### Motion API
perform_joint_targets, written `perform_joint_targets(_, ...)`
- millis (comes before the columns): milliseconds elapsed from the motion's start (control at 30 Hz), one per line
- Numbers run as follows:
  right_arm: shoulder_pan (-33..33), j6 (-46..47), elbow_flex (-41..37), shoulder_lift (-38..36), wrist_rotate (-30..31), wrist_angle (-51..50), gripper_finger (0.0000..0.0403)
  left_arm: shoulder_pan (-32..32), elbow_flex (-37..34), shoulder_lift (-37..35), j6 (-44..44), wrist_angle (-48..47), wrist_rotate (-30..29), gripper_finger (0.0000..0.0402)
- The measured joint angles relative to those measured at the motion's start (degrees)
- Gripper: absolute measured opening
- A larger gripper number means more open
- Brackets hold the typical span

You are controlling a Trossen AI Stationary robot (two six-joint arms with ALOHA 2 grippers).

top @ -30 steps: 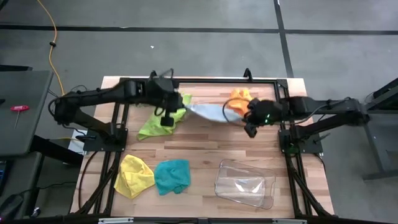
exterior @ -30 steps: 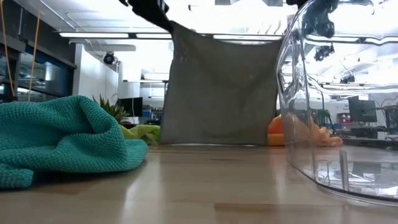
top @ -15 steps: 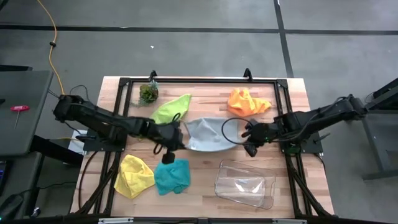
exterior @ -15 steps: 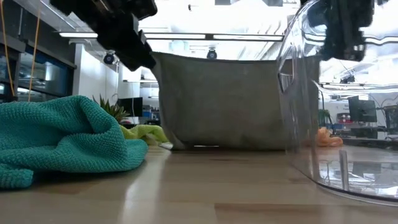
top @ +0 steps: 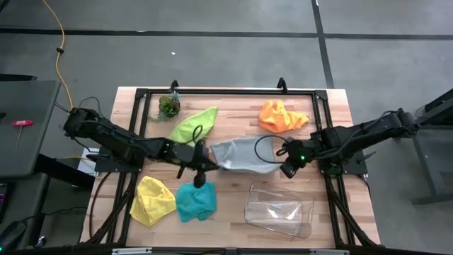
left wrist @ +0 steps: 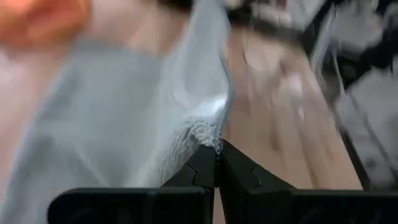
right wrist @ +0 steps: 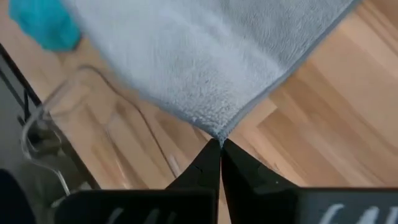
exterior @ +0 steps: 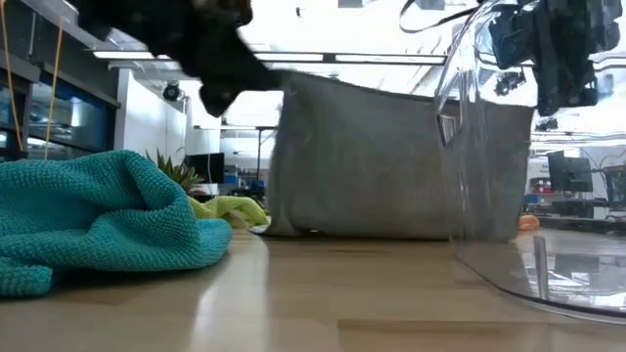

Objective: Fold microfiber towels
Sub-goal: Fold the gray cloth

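Note:
A grey towel (top: 244,156) is stretched between my two grippers over the middle of the table. My left gripper (left wrist: 216,149) is shut on one upper corner and my right gripper (right wrist: 220,146) on the other. In the low view the grey towel (exterior: 391,156) hangs like a curtain, its lower edge on the wood. On the table lie a lime green towel (top: 192,126) and an orange towel (top: 282,115) farther back. A yellow towel (top: 152,200) and a teal towel (top: 195,200) lie crumpled near the front left. My left gripper pinches a corner of the grey towel (left wrist: 208,132) between its two fingertips, slanting down from the table's left. The cloth hangs below and away from it, with its lower edge (exterior: 323,233) on the table. My right gripper pinches the opposite upper corner (right wrist: 216,135) at its fingertips, pointing steeply down from the table's right. The top edge between the two holds sags only a little.
A clear plastic tray (top: 278,210) stands near the front right, close below the right gripper. A small green leafy clump (top: 168,106) sits at the far left. Black frame rails (top: 226,91) run along the table's edges.
Both grippers have carried the grey towel from the far part of the table toward the near edge and lowered it. The left has come farther and has rolled. The towel now hangs shorter, with its lower edge resting on the wood at mid-table. Both stay shut.

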Motion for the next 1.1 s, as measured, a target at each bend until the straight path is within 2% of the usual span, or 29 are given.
perform_joint_targets(67, -1.11, -0.65, 0.0, -0.28, 0.01, 0.75, 0.0, 1.2, 0.1, 1.79, 1.17, 2.69, 1.17, 0.0)
perform_joint_targets(200, -2.98, -1.49, 0.0, -1.42, 0.91, 3.64, 0.0, 4.34, 0.73, 3.39, 2.87, 3.74, 7.05, 0.0)
perform_joint_targets(267, -3.43, -2.08, 0.0, -2.61, 2.3, 4.73, 0.0, 5.9, 1.06, 2.44, 4.28, 2.66, 11.04, 0.0)
perform_joint_targets(333, -3.89, -2.12, 0.0, -4.14, 4.35, 4.5, 0.0, 7.07, 1.64, 0.96, 6.4, -0.24, 12.47, 0.0)
perform_joint_targets(533, -5.08, -2.12, 0.0, -10.4, 11.72, 4.41, 0.0, 10.14, 2.94, -6.48, 16.82, -11.11, 11.31, 0.0)
perform_joint_targets(767, -6.98, -1.7, 0.02, -16.58, 18.89, 4.29, 0.0, 11.43, 3.1, -10.08, 23.92, -17.55, 11.54, 0.0)
perform_joint_targets(900, -8.15, -2.09, 0.02, -17.53, 19.61, 4.48, 0.0, 10.91, 3.08, -10.07, 25.63, -17.64, 11.51, 0.0002)
perform_joint_targets(1100, -8.39, -1.91, 0.02, -16.38, 17.65, 4.3, 0.0, 9.37, 3.08, -8.35, 25.43, -16.66, 11.5, 0.0001)
